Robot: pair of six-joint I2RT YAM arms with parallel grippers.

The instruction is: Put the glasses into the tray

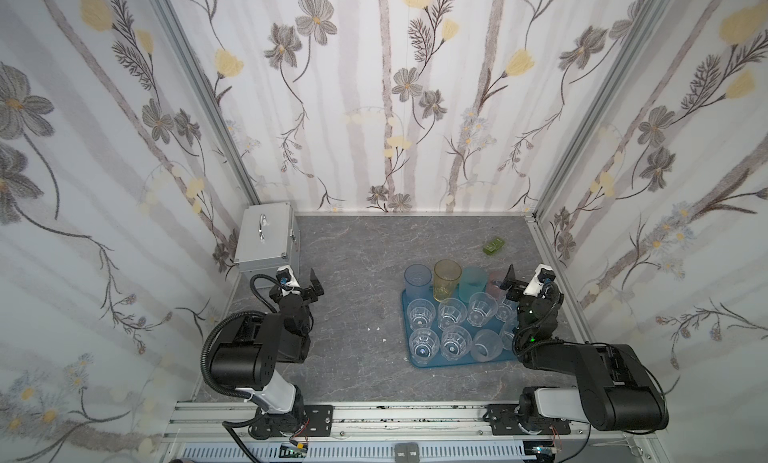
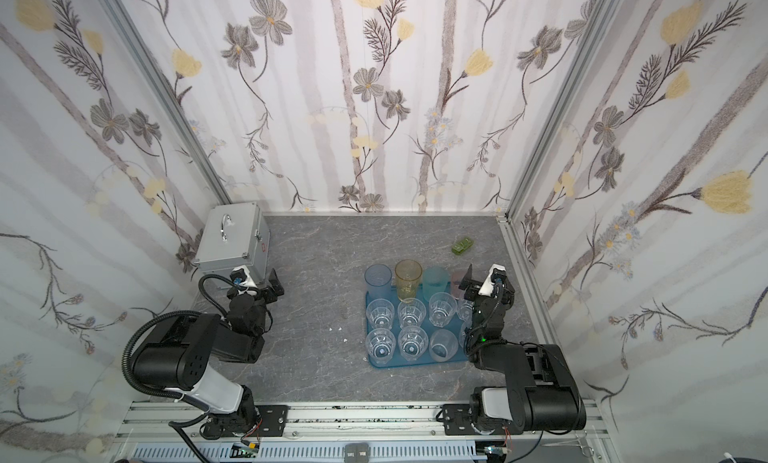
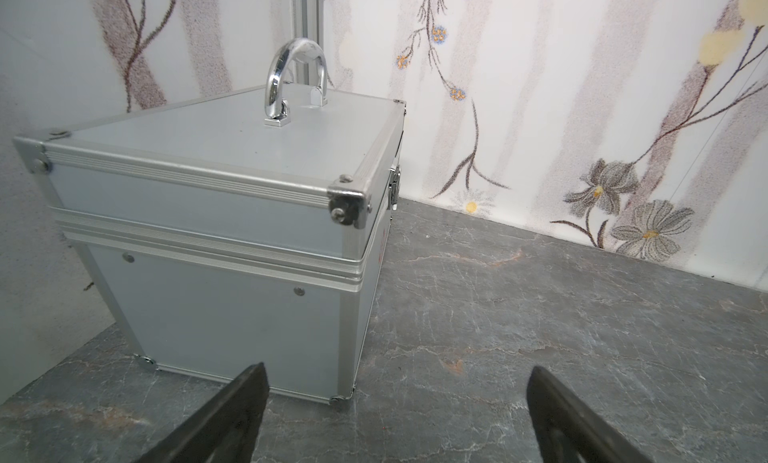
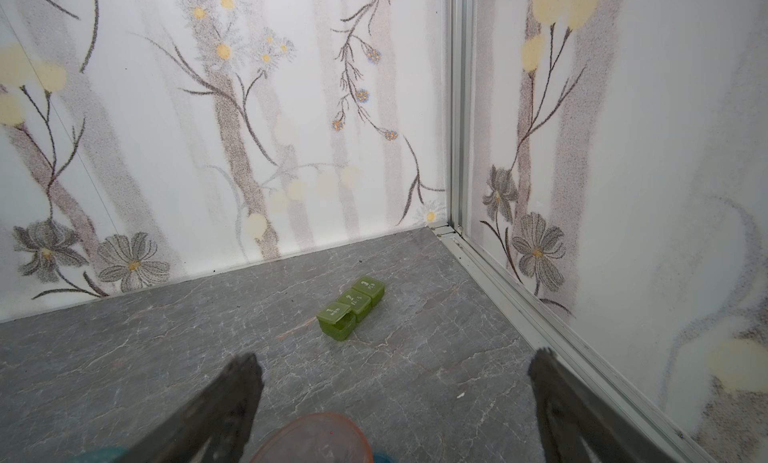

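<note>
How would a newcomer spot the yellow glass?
Find the blue tray on the table's right half. Along its far edge, the yellow glass stands second from left, between the blue glass and the teal glass. No other glass is yellow.

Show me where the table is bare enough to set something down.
Free: the wide stretch between the left tool and the tray; the far strip from silver case to green pill box; the front strip before the tray. Crowded: the tray, packed with glasses.
</note>
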